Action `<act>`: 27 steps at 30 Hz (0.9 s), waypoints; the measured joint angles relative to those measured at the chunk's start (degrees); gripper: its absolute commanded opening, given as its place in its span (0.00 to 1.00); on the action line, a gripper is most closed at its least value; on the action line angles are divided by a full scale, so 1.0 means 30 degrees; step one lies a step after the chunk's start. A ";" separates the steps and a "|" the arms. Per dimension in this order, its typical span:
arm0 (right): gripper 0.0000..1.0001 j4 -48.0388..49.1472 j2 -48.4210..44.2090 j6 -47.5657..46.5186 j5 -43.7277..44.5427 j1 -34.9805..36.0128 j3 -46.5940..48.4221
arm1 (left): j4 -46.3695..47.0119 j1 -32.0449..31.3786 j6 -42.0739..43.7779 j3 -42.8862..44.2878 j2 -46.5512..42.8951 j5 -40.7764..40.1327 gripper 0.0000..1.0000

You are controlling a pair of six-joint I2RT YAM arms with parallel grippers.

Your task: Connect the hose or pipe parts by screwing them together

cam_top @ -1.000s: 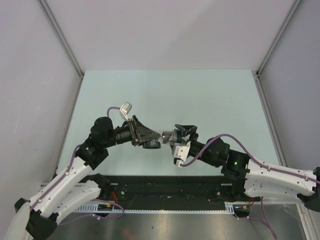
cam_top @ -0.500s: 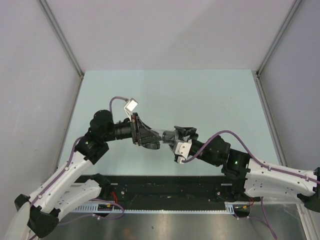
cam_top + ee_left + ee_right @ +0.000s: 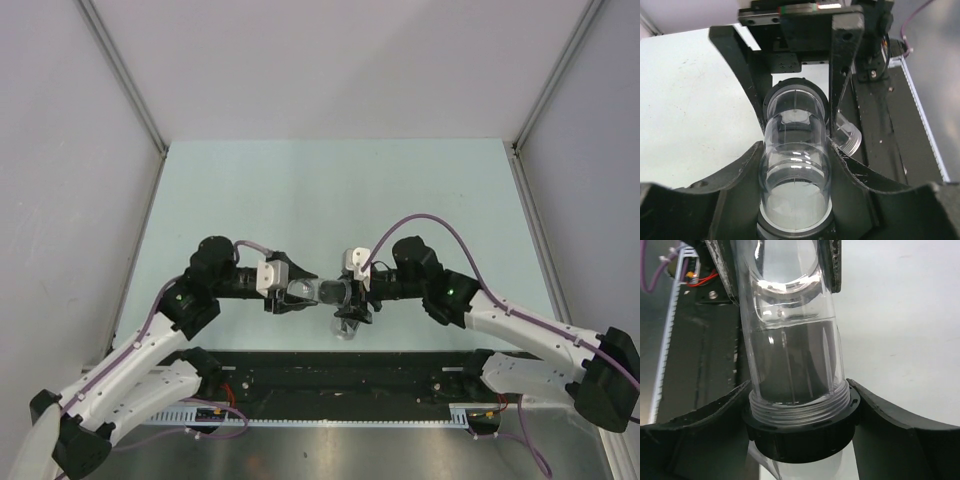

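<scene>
As the right gripper [image 3: 345, 292] swings level and closes partway onto the black ring nut [image 3: 800, 435], the left gripper [image 3: 296, 291], at its nine o'clock, stays clamped on the clear tube [image 3: 796, 165] above the table's [image 3: 330, 190] six o'clock edge; tightening the joint looks next.

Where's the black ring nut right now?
Right wrist view: the black ring nut sits low centre, gripped by the right gripper, at the clear tube's threaded end. Overhead, that is opposite the left gripper, above the table.
</scene>
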 measured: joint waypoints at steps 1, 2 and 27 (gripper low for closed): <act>0.59 -0.0357 0.0219 0.0313 -0.0488 -0.0160 0.0044 | 0.0051 -0.0051 0.0692 -0.0270 0.0000 0.0168 0.00; 0.64 -0.0692 0.0357 0.0597 -0.0838 -0.0240 0.0044 | 0.0102 -0.0131 0.1260 -0.0510 0.0000 0.0299 0.00; 1.00 -0.0474 -0.5566 -0.6237 1.0542 0.4182 0.0714 | 0.2929 0.0022 -1.4921 0.1858 0.0452 -0.6688 0.00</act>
